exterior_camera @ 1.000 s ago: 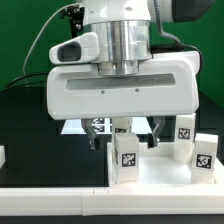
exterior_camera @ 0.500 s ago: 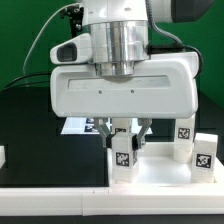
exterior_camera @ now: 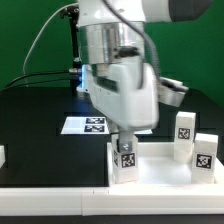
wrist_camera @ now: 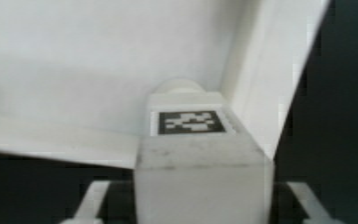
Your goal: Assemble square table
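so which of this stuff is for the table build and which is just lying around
For the job:
- leg in the hand
- hand
- two legs standing at the exterior view's right
- table panel

Lying about:
- marker board
- white strip

- The square panel (exterior_camera: 160,172) lies on the table (exterior_camera: 40,120), toward the exterior view's right.
- One leg (exterior_camera: 125,160) stands upright on the panel's near corner, directly under the gripper (exterior_camera: 125,140).
- Two more legs (exterior_camera: 186,136) (exterior_camera: 204,156) stand on the panel further right.
- The marker board (exterior_camera: 85,125) lies behind the panel.
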Controlling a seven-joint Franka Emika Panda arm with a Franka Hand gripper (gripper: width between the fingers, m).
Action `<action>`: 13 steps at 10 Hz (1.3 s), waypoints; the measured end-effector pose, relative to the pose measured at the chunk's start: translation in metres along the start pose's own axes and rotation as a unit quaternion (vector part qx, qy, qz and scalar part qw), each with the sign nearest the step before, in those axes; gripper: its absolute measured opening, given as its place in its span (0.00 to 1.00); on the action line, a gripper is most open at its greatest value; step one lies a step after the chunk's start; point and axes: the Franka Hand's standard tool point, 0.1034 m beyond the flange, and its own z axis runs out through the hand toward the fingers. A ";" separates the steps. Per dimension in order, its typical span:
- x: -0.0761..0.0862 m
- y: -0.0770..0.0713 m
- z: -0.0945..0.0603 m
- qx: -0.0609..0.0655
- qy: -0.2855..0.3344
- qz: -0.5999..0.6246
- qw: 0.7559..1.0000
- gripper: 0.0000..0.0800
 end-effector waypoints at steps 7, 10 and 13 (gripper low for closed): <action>-0.004 0.001 0.002 -0.008 -0.003 0.085 0.996 0.45; -0.015 0.001 0.005 -0.009 -0.012 -0.192 0.981 0.77; -0.013 0.001 0.004 -0.008 -0.011 -0.285 0.959 0.81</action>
